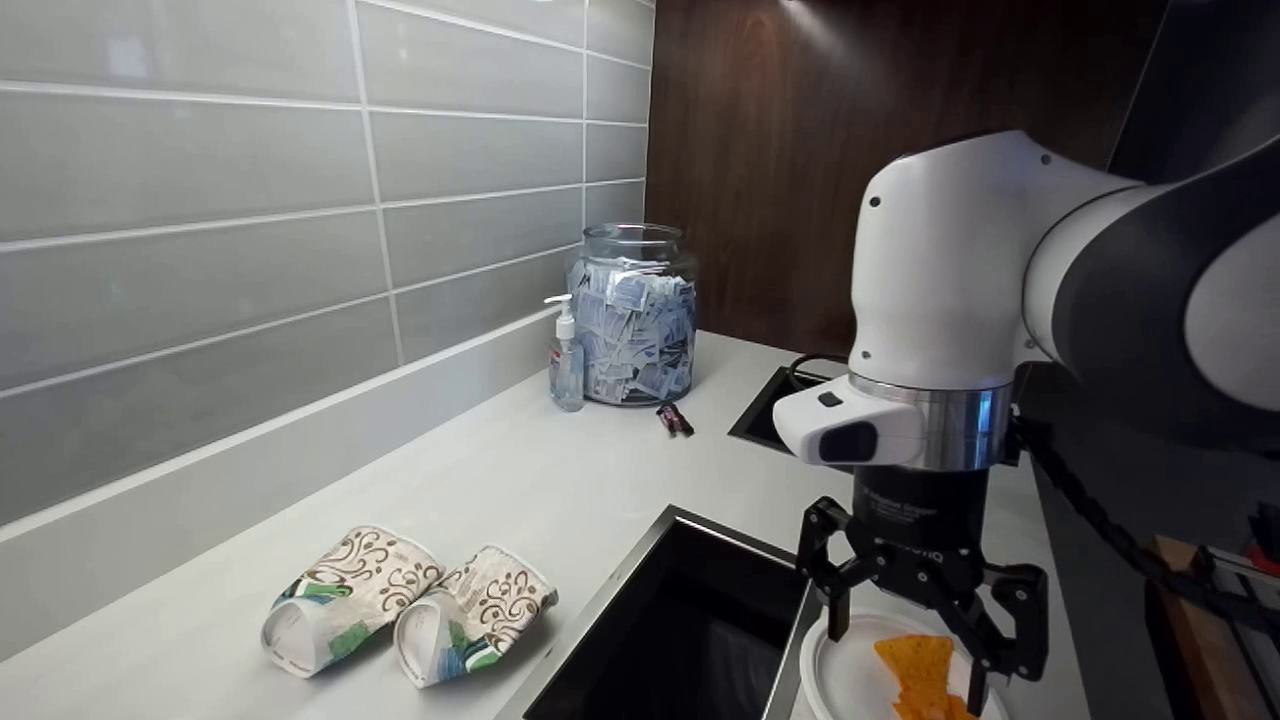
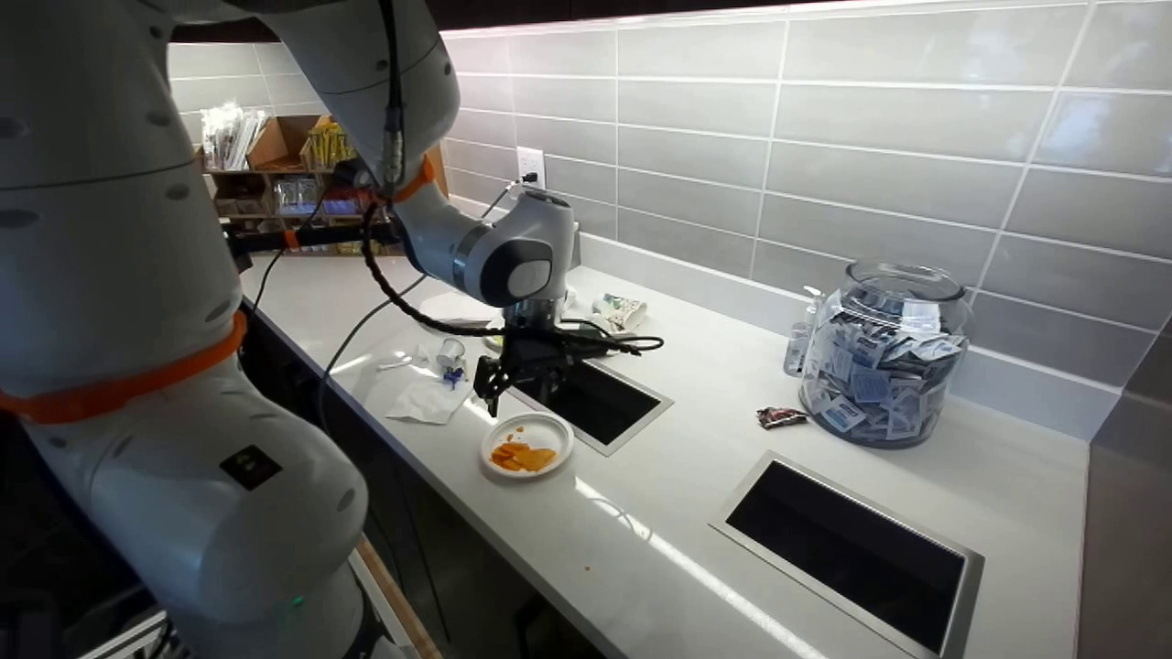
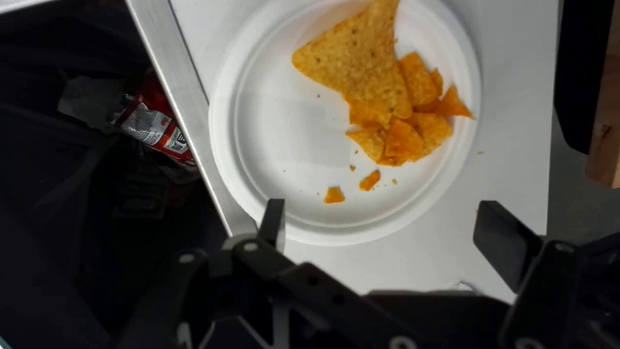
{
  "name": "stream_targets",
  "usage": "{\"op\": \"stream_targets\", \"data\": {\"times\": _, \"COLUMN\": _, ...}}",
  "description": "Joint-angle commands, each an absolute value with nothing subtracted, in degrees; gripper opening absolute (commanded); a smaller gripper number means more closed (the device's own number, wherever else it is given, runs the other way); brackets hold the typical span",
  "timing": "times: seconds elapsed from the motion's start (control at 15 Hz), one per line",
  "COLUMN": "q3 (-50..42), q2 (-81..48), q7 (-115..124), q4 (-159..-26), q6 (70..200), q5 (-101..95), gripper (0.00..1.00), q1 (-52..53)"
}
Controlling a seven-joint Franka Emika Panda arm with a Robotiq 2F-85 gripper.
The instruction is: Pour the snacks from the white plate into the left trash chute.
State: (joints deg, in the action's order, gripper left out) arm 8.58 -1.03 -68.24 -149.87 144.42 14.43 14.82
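Over pale countertop [image 1: 560, 480], we point our Robotiq gripper [image 1: 908, 655] downward, fingers [image 3: 501, 242] spread; the white plate [image 3: 300, 131] holds tortilla chips [image 3: 363, 68], the left trash chute [image 3: 181, 97] a red wrapper [image 3: 157, 128].

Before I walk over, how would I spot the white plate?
Start at the big glass jar and find the black rectangular hole farther from it in the pale counter. The plate lies right beside that hole. Unlike the white paper nearby, it is round and carries bright orange chips.
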Motion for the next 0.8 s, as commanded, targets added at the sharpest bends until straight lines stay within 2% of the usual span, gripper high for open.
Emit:
{"op": "stream_targets", "data": {"times": 0.0, "q3": 9.5, "q2": -2.6, "q7": -65.8, "q4": -149.4, "q6": 146.3, "q5": 11.2, "gripper": 1.0, "q1": 12.9}}
{"op": "stream_targets", "data": {"times": 0.73, "q3": 9.7, "q2": -7.5, "q7": -63.9, "q4": -145.4, "q6": 145.7, "q5": 7.2, "gripper": 0.98, "q1": 10.2}}
